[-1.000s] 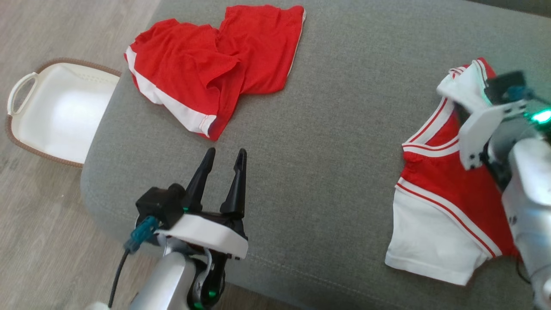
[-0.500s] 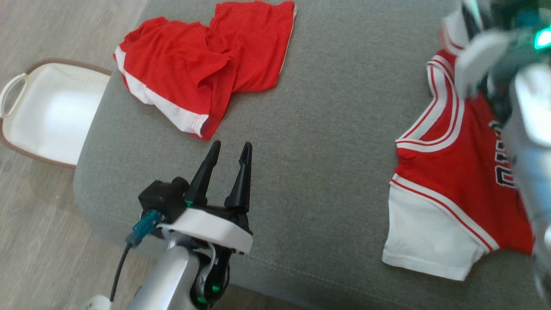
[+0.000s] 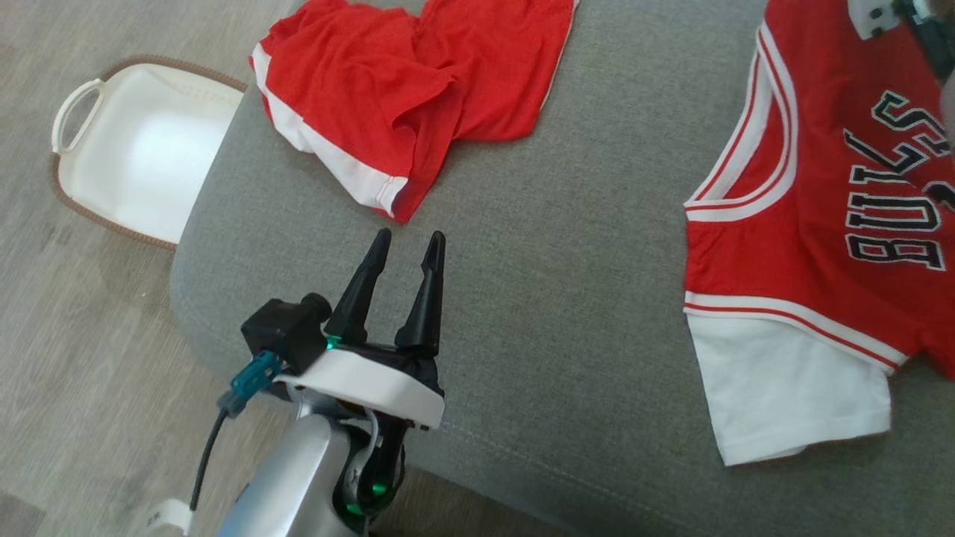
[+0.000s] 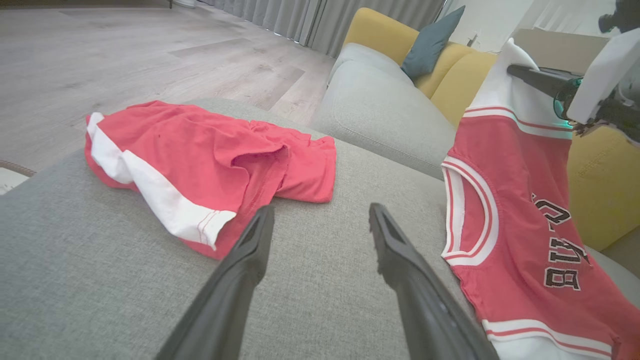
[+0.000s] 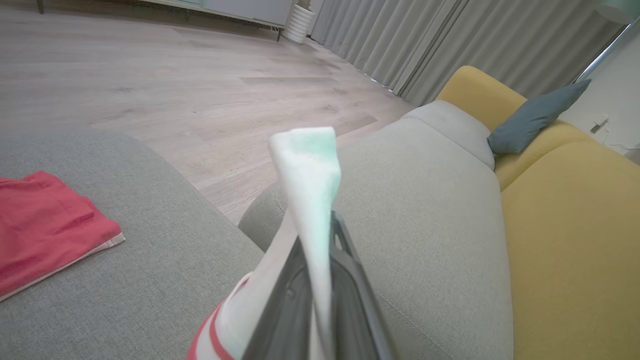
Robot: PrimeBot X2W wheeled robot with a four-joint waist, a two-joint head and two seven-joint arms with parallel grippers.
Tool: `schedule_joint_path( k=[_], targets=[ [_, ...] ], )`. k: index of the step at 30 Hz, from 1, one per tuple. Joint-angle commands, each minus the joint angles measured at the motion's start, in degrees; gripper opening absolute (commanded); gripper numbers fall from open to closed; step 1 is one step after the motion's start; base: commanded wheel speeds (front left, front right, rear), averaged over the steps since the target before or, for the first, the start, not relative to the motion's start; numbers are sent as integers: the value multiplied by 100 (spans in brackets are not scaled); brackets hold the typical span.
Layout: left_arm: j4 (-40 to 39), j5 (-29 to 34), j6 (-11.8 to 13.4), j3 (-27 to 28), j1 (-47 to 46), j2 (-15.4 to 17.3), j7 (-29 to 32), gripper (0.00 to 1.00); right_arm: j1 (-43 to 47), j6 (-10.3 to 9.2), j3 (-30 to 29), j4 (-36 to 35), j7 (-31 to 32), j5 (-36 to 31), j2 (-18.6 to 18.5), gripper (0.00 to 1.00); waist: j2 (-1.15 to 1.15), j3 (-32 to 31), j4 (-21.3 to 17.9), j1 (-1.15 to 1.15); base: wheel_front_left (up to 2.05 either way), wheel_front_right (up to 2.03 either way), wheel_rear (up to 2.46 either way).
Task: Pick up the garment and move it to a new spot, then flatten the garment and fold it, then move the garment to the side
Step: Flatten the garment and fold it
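The left gripper (image 4: 321, 210) hovers over the grey cushion (image 4: 75, 260) with its two dark fingers spread apart and nothing between them. Crumpled red shorts (image 4: 210, 165) lie just ahead on the left. On the right, a red jersey (image 4: 505, 210) hangs from its white shoulder, pinched by the right gripper (image 4: 514, 71), with a yellow sofa (image 4: 595, 190) behind.

In the head view the shorts (image 3: 403, 89) are lying top centre on the ottoman (image 3: 567, 283), and the basket (image 3: 142, 149) is sitting on the floor (image 3: 74, 335) at upper left, just beside the ottoman's edge. My left gripper (image 3: 410, 235) is hovering at lower centre, below the shorts. At the right the jersey (image 3: 821, 194) is hanging from my right gripper (image 4: 520, 74), its lower part lying on the ottoman. Behind the ottoman a sofa (image 5: 550, 240) is standing, a cushion (image 5: 535, 117) on it.
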Motion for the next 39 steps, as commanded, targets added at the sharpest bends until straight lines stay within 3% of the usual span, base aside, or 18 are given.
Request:
schedule_joint_path(
  k=[1,2,13,22,29,32,39],
  targets=[
    [-207,-53,13,156,-178,18,-35,100,-248,-4,32,-117,-100,-54,50,49,0,25,20,0,0,0,0],
    [-212,-59,19,157,-183,18,-35,100,-308,-4,3,-29,-148,-71,43,100,0,36,23,0,0,0,0],
    [-174,85,42,303,-163,18,-35,100,-48,-4,-250,680,-819,200,245,100,0,-290,-380,0,0,0,0],
    [-123,331,59,464,75,18,-35,100,927,-4,-606,569,-1583,911,455,100,0,-1032,-968,0,0,0,0],
    [-147,431,101,531,358,18,-35,100,2249,-4,-958,-330,-1689,1451,606,100,0,-1531,-1422,0,0,0,0],
    [-155,446,125,481,512,18,-35,100,3258,-4,-1381,-1204,-1693,1542,684,100,0,-1725,-1669,0,0,0,0],
    [-108,402,152,251,680,18,-35,100,5160,-4,-2217,-2810,-1566,1195,1143,100,0,-1947,-2040,0,0,0,0]
  ],
)
